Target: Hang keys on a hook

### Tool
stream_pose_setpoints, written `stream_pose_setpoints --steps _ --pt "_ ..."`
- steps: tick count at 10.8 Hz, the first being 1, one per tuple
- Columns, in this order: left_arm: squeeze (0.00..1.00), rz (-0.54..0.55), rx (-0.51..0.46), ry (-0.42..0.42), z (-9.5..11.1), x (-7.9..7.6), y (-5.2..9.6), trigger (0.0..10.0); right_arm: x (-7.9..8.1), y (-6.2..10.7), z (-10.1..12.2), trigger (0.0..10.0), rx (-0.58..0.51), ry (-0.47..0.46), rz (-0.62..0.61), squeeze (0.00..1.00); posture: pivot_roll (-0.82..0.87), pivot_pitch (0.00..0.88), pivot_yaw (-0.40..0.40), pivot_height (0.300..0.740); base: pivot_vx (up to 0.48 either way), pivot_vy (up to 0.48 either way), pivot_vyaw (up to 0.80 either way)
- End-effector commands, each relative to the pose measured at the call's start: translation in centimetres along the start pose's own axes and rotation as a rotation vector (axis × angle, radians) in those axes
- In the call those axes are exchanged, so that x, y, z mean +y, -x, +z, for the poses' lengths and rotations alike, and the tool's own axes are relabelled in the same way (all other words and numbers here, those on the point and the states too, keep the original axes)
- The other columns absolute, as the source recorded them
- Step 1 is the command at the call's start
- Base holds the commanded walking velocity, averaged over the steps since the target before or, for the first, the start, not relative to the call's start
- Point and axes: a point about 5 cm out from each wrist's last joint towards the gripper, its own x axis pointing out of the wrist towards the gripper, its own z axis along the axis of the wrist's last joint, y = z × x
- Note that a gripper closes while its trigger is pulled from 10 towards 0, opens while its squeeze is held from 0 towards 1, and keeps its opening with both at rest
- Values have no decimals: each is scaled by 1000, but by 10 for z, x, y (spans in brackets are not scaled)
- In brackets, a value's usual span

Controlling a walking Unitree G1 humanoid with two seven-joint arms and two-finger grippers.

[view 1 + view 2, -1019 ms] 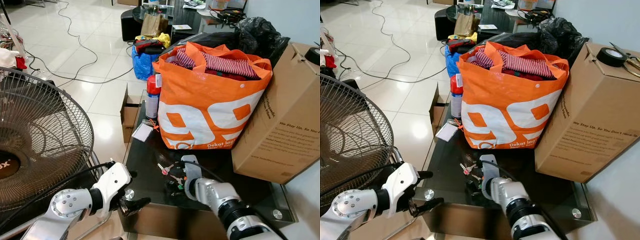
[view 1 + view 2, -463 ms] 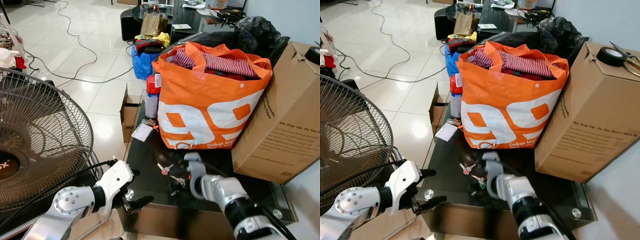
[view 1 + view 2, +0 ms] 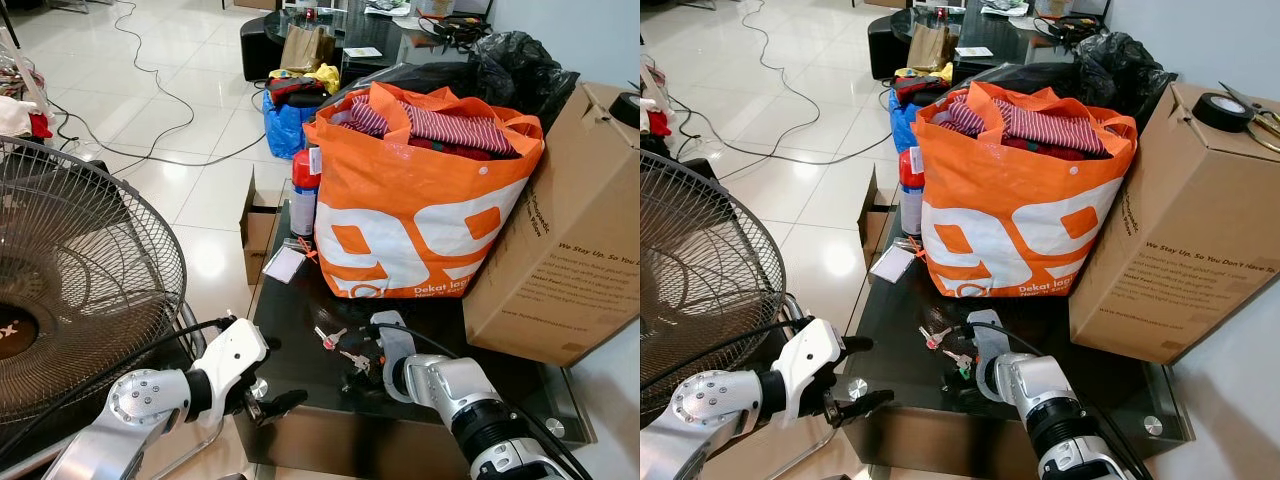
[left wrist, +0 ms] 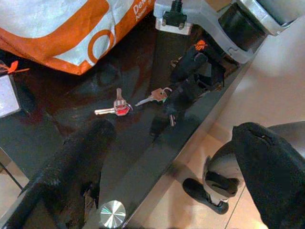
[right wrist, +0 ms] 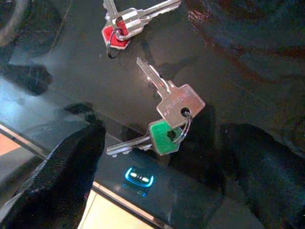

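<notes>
Two key bunches: green-tagged keys [image 5: 169, 125] lie flat on the glass table [image 3: 300, 345].
Right gripper [image 5: 164, 162]: I've got its jaws spread astride them, ready to pinch.
Left gripper [image 3: 272, 404]: open, idle.

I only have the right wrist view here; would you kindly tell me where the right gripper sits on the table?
Observer: The right gripper is low over the dark glass table, near its front edge, just in front of the orange bag.
Operator: Thanks. Is the left arm anywhere close?
Observer: The left gripper hangs open off the table's front-left corner, beside a standing fan.
Operator: And are there other keys besides the green-tagged ones?
Observer: Yes, the green-tagged keys lie between the open fingers, and red-tagged keys lie further left, nearer the bag.
</notes>
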Motion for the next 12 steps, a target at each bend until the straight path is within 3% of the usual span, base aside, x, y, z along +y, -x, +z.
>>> stream_pose_setpoints --steps 1,2,3,4,5,12 --pt "0 -15 -4 -2 1 -1 -2 10000 -3 1 1 8353 -16 -24 -17 0 -112 0 -56 740 0 0 0" --pt "0 -16 -4 -2 1 -1 -2 10000 -4 0 1 6902 -25 -41 -29 0 -112 0 -56 740 0 0 0" --pt "0 -19 -4 -1 2 -1 -2 10000 -4 0 1 3176 -23 -43 -35 0 -112 0 -55 740 0 0 0" --pt "0 -21 -3 1 2 -2 -2 10000 -4 -1 1 2157 -25 -51 -34 0 -112 0 -55 740 0 0 0" --pt "0 -24 -1 3 1 -2 -2 10000 -3 -1 1 118 -25 -55 -34 0 -112 0 -55 740 0 0 0" --pt "0 -30 3 10 1 -3 -1 10000 -1 -3 -2 0 -18 -67 -19 0 -111 0 -57 740 0 0 0"
